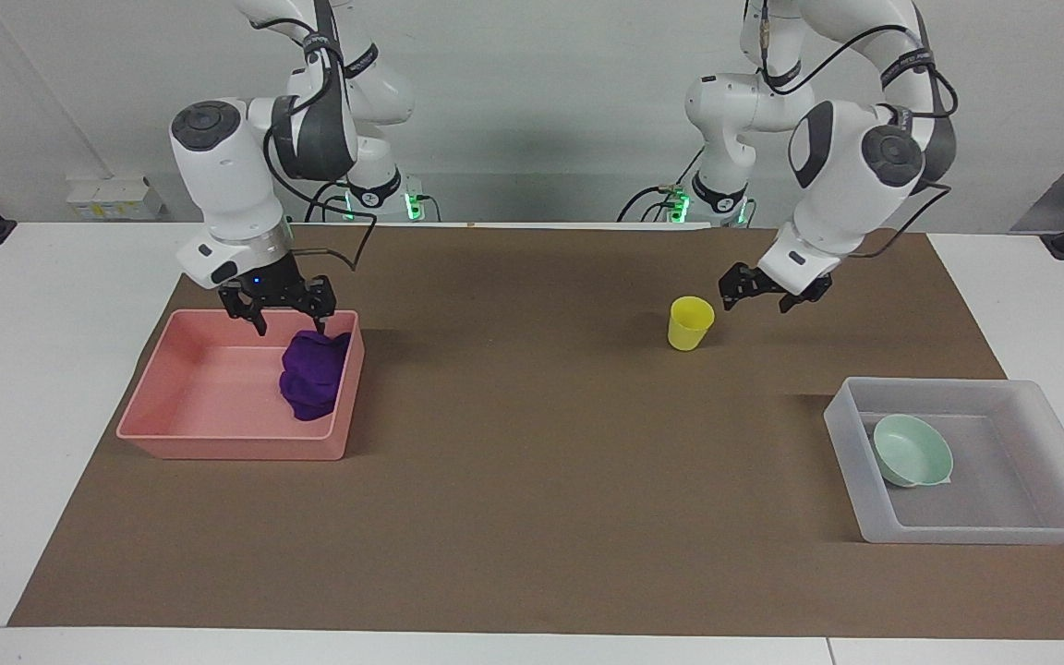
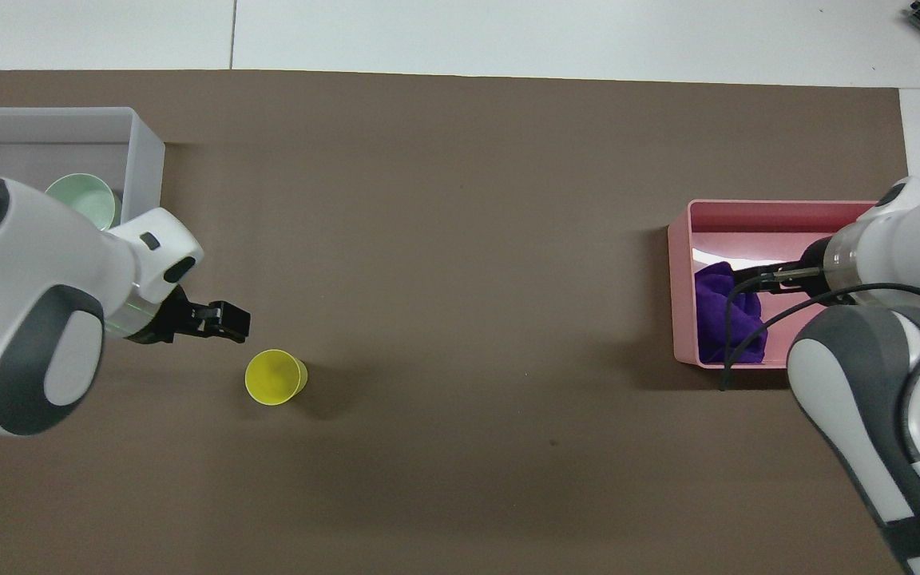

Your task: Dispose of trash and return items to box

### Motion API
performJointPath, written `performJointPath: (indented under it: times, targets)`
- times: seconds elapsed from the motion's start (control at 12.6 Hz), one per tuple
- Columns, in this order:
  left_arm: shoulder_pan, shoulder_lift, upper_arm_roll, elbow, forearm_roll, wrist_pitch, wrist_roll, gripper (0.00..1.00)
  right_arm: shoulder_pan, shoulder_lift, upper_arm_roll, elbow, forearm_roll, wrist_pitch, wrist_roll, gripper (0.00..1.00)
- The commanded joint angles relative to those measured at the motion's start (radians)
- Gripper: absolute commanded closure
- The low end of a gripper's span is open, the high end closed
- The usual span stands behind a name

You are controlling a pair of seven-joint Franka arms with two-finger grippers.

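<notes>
The purple cloth, the trash [image 1: 313,374] [image 2: 727,311], lies bundled in the pink tub [image 1: 218,445] [image 2: 771,206], against the wall toward the table's middle. My right gripper [image 1: 289,323] [image 2: 755,278] hangs open just above it, holding nothing. The yellow cup [image 1: 690,322] [image 2: 275,377] stands upright on the mat. My left gripper [image 1: 755,303] [image 2: 228,319] is open in the air close beside the cup, on the box's side, not touching it. The mint bowl [image 1: 912,451] [image 2: 81,200] lies in the translucent box [image 1: 1063,531] [image 2: 144,152], partly covered by my left arm in the overhead view.
A brown mat [image 1: 532,480] covers most of the white table. The box sits at the left arm's end, the pink tub at the right arm's end, and the cup between them, closer to the box.
</notes>
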Motion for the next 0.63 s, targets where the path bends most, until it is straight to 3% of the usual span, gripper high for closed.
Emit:
performJointPath:
  times: [0.0,0.16,0.4,0.55]
  targets:
    - [-0.093,-0.041,0.015,-0.162,-0.009,0.14,-0.083,0.0,-0.014,0.001,0.011,0.124,0.001,-0.13,0.089,0.09]
    - [-0.094,-0.049,0.015,-0.246,-0.009,0.229,-0.077,0.0,-0.021,0.007,0.009,0.21,0.001,-0.21,0.11,0.09]
    - [-0.077,-0.058,0.024,-0.236,-0.008,0.212,-0.066,0.0,-0.027,0.011,0.009,0.31,-0.001,-0.335,0.11,0.09]
    - [-0.079,-0.04,0.023,-0.242,-0.008,0.221,-0.067,0.0,-0.018,0.011,0.011,0.328,-0.001,-0.352,0.11,0.09]
